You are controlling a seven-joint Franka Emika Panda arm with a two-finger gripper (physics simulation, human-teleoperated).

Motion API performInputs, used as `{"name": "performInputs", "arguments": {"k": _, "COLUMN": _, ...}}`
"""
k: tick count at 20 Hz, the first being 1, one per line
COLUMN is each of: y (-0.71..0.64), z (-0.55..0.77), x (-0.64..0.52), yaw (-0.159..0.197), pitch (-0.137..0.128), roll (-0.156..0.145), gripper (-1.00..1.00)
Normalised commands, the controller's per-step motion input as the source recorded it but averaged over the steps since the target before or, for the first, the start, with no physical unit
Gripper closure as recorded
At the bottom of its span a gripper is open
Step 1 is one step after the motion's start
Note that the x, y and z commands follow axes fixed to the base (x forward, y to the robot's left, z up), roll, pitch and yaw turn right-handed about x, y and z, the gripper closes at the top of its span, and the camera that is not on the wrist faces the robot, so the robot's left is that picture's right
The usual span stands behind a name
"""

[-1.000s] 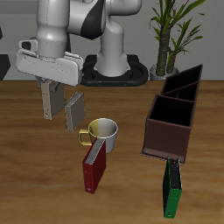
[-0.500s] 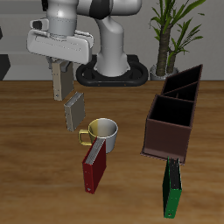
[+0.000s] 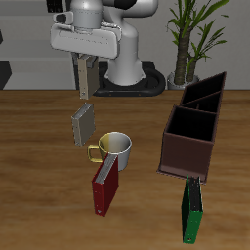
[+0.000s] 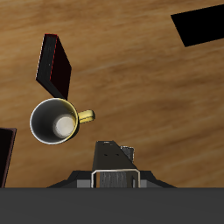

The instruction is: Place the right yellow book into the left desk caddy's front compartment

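Note:
My gripper (image 3: pixel 84 70) hangs high over the back of the table and is shut on the right yellow book (image 3: pixel 86 88), a thin grey-tan slab that hangs upright from the fingers. In the wrist view the book (image 4: pixel 114 156) shows edge-on between the fingers of the gripper (image 4: pixel 114 178). The other yellow book (image 3: pixel 83 125) stands on the table just below. The left desk caddy (image 3: pixel 187 153), a long dark box with dividers and a reddish-brown end face, lies well off to the side of the gripper, and its edge shows in the wrist view (image 4: pixel 5 156).
A white mug with a yellow handle (image 3: pixel 115 146) (image 4: pixel 57 120) stands beside the standing book. A dark red book (image 3: pixel 105 186) (image 4: pixel 54 66) leans in front of the mug. A green book (image 3: pixel 192 210) stands before the caddy's end face. A potted plant (image 3: pixel 190 39) stands at the back.
My gripper has risen with the yellow book and moved toward the caddy's side and farther back. The other book, mug and caddy have not moved.

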Motion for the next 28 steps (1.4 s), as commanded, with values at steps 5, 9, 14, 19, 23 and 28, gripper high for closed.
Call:
{"name": "performInputs", "arguments": {"k": 5, "y": 0.43, "z": 0.01, "x": -0.37, "yaw": -0.003, "pitch": 0.018, "roll": 0.045, "gripper": 1.00}}
{"name": "performInputs", "arguments": {"k": 9, "y": 0.29, "z": 0.09, "x": -0.34, "yaw": 0.005, "pitch": -0.024, "roll": 0.035, "gripper": 1.00}}
{"name": "performInputs", "arguments": {"k": 14, "y": 0.32, "z": 0.03, "x": -0.37, "yaw": -0.021, "pitch": -0.019, "roll": 0.015, "gripper": 1.00}}
{"name": "performInputs", "arguments": {"k": 19, "y": 0.33, "z": -0.06, "x": -0.27, "yaw": 0.019, "pitch": 0.006, "roll": 0.028, "gripper": 1.00}}
{"name": "performInputs", "arguments": {"k": 23, "y": 0.32, "z": -0.07, "x": -0.19, "yaw": -0.014, "pitch": 0.013, "roll": 0.007, "gripper": 1.00}}
{"name": "performInputs", "arguments": {"k": 28, "y": 0.37, "z": -0.07, "x": -0.07, "yaw": 0.020, "pitch": 0.016, "roll": 0.062, "gripper": 1.00}}
